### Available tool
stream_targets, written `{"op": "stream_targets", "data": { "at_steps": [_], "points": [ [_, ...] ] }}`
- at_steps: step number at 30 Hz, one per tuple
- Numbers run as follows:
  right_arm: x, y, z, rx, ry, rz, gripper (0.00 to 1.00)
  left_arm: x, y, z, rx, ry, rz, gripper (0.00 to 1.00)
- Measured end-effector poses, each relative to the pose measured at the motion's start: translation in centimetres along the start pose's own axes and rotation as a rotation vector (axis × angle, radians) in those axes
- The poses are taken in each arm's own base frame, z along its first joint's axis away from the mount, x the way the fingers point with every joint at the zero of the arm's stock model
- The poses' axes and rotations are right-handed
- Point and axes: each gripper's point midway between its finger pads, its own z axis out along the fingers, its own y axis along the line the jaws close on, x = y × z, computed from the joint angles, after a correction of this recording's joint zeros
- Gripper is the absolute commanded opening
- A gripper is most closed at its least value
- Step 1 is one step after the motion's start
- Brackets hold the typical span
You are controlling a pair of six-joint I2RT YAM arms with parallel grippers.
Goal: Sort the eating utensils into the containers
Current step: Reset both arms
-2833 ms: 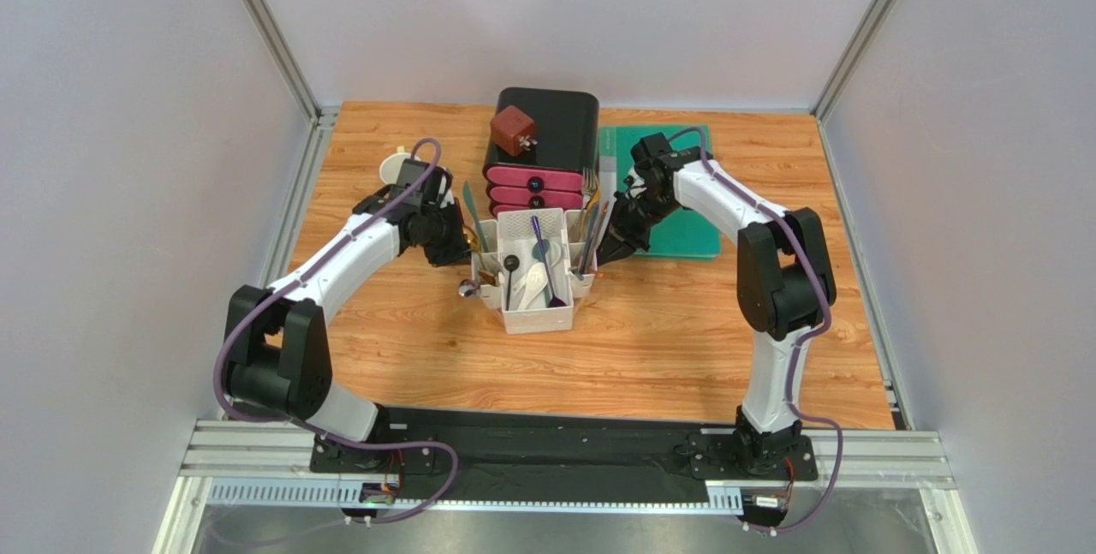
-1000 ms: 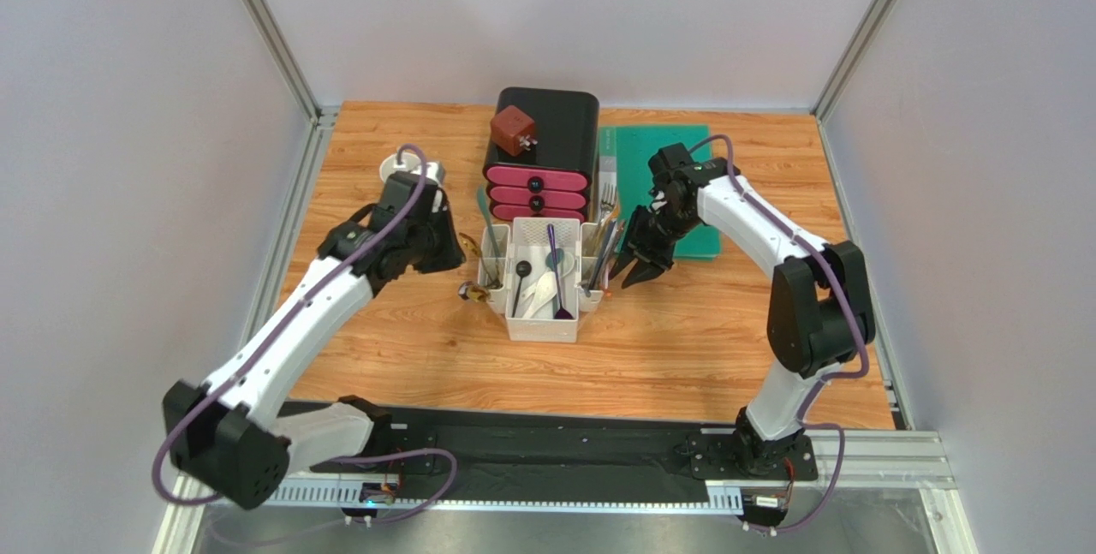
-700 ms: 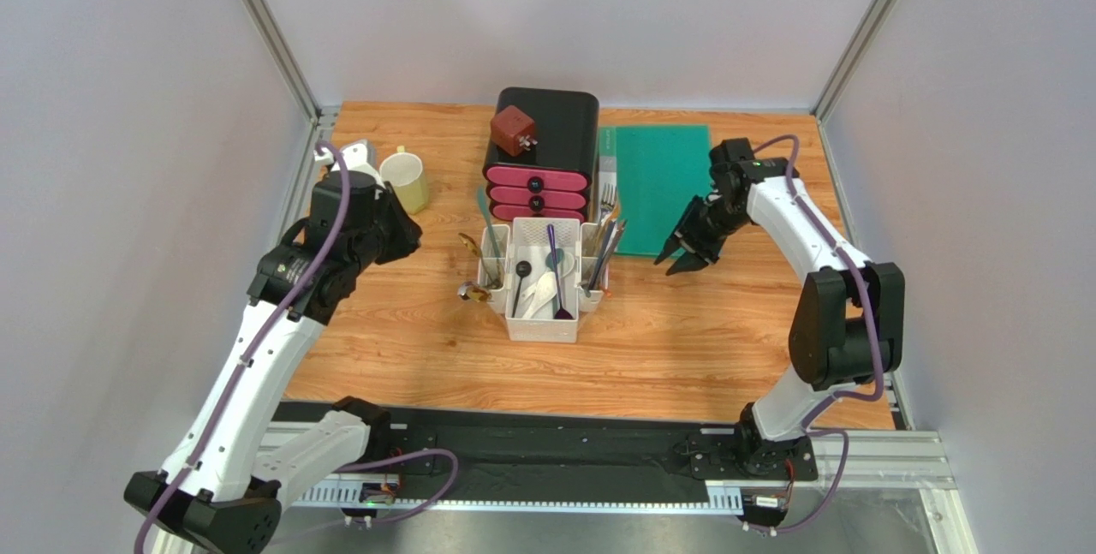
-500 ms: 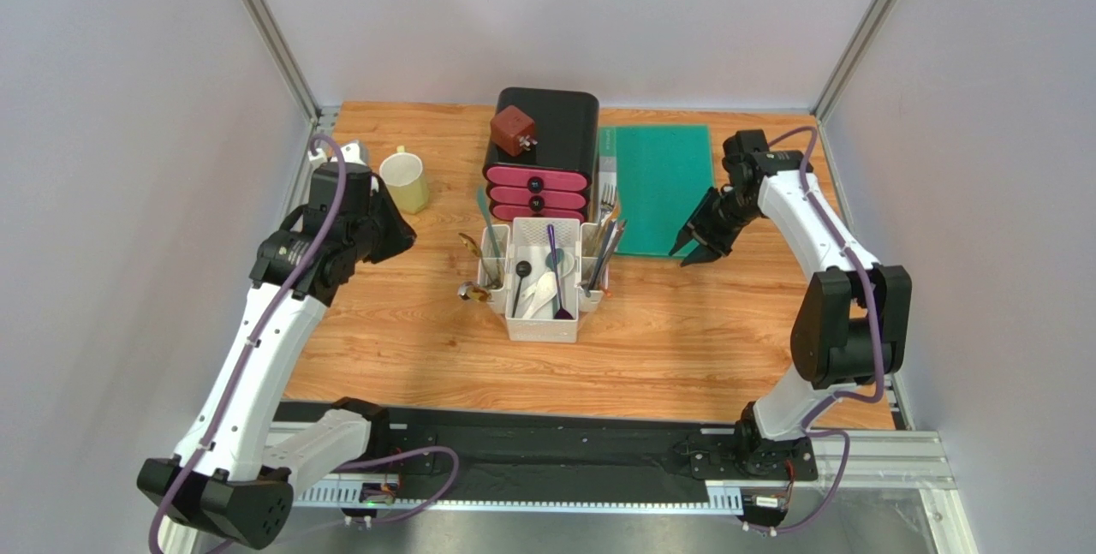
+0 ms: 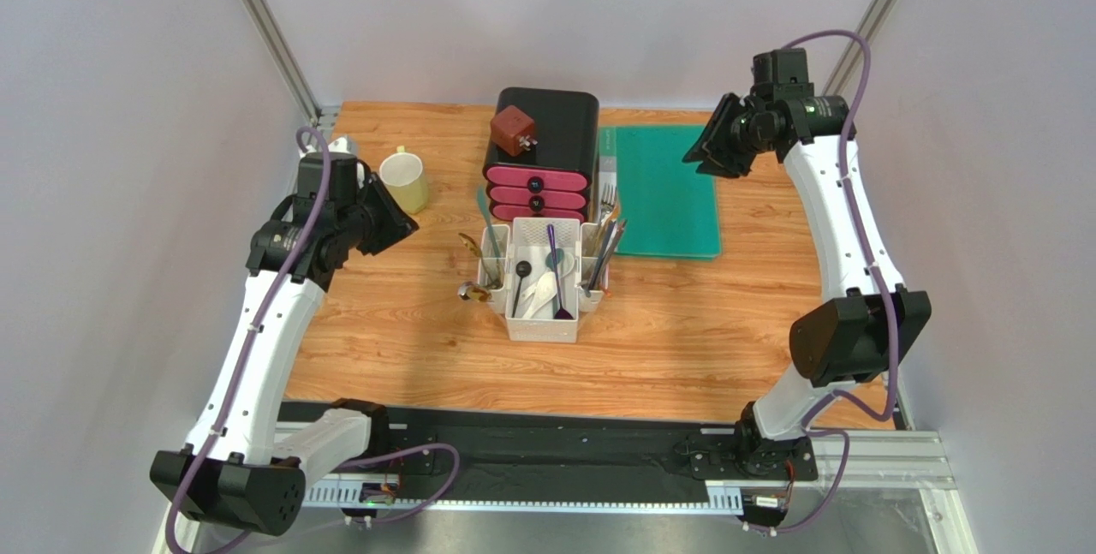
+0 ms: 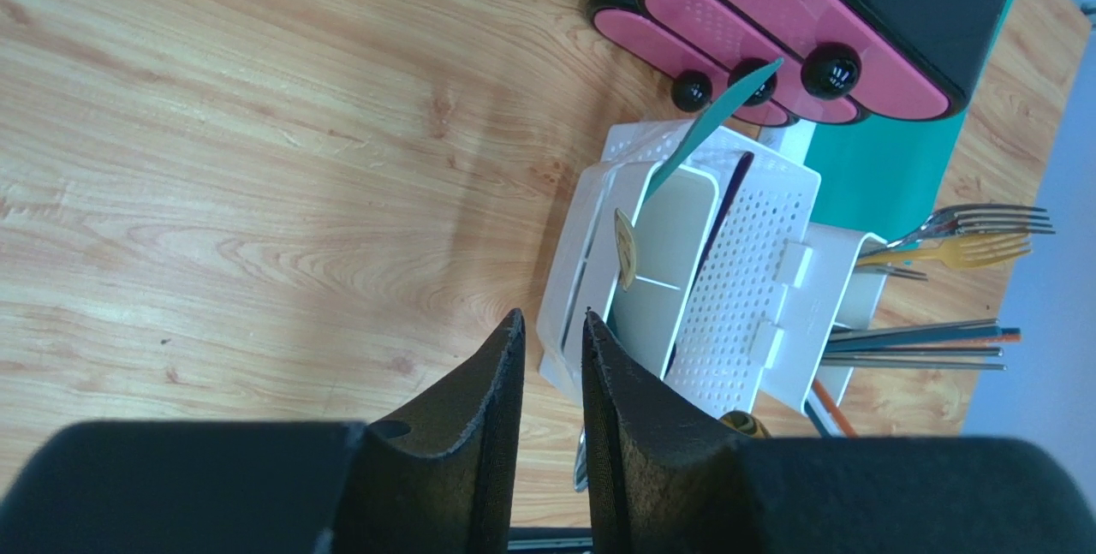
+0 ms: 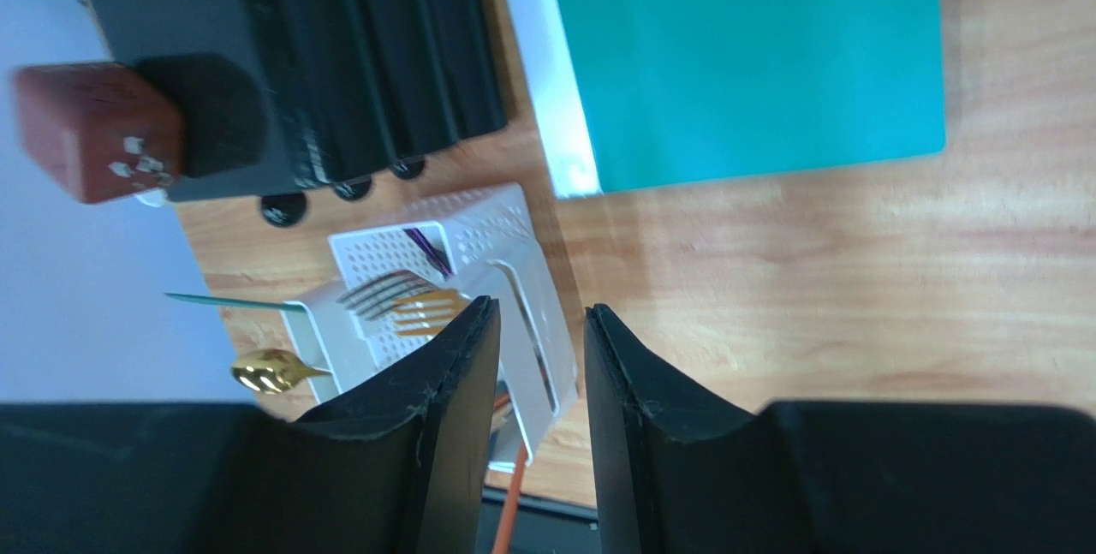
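The white caddy (image 5: 567,313) stands mid-table with utensils in it. Its centre bin holds a white ceramic spoon (image 5: 546,288), a black spoon (image 5: 516,274) and a purple spoon (image 5: 553,255). Forks (image 5: 605,212) and chopsticks (image 6: 913,344) stand in the right side bin, and a gold spoon (image 7: 270,370) leans in the left one. My left gripper (image 5: 394,227) hangs left of the caddy, its jaws slightly open and empty. Raised over the far right of the table, my right gripper (image 5: 703,155) is open and empty.
A black-and-pink drawer box (image 5: 542,151) with a brown cube (image 5: 515,128) on top stands just behind the caddy. A green mat (image 5: 663,189) lies to its right. A pale yellow mug (image 5: 405,179) stands at the far left, close to my left gripper.
Both arms have drawn back from the caddy. The left went left and its jaws parted a little; the right rose toward the far right corner.
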Motion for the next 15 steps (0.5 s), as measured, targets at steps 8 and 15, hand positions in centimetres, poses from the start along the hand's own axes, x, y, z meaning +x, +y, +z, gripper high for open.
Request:
{"op": "stream_targets", "data": {
  "at_steps": [8,15],
  "points": [
    [-5.0,4.5,-3.0,-0.164,-0.217,-0.071,0.39,-0.2,-0.2,0.4,0.005,0.008,-0.029,0.29],
    [-5.9,5.5,-3.6,-0.223,-0.245,-0.068,0.39,-0.7,0.2,0.6,-0.006,-0.005,-0.059,0.26]
  ]
}}
